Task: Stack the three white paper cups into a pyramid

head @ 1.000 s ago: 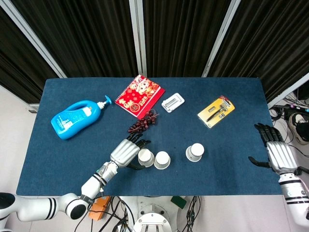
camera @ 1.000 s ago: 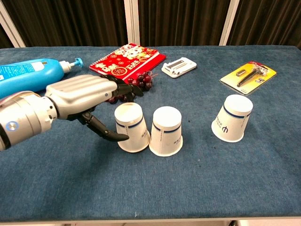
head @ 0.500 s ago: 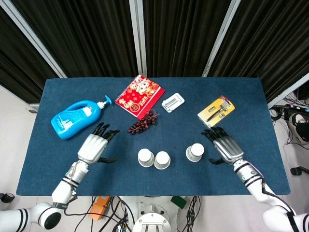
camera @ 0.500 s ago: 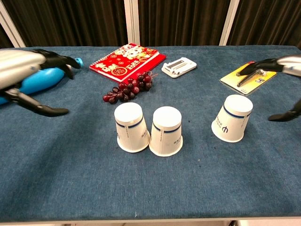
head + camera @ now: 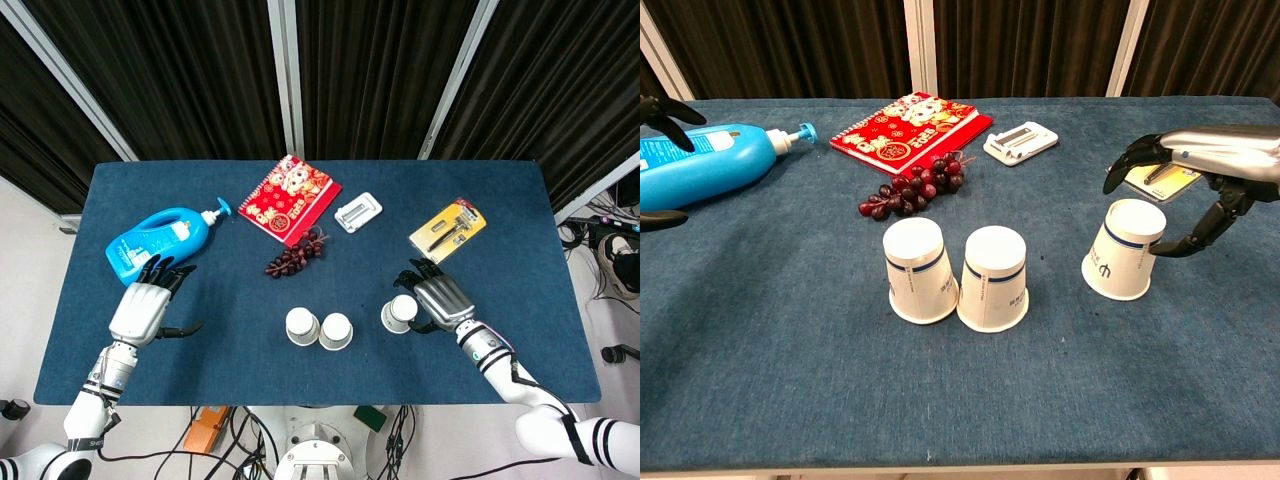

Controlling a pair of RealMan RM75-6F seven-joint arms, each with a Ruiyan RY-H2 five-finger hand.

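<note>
The right hand (image 5: 1200,190) sits against the lone third cup (image 5: 1123,250), fingers spread over its top and thumb curled at its right side; whether it truly grips yet is hard to tell, though the cup has shifted slightly left as if touched. That inverted white cup stands apart, right of the other two cups (image 5: 958,272), which stand upside down and touching near the counter's (image 5: 480,375) front edge. The left hand (image 5: 142,305) hovers open and empty, fingers apart, just in front of the blue lotion bottle (image 5: 160,243). The risk, as I judge it, is a light paper cup tipping or crushing under an uneven squeeze, or the base pair being knocked apart when the third is set across their tops. The grapes (image 5: 295,253), red notebook (image 5: 291,199), white clip (image 5: 357,213) and yellow razor pack (image 5: 448,231) lie behind. In the chest view the left hand is mostly cut off at the frame edge.
</note>
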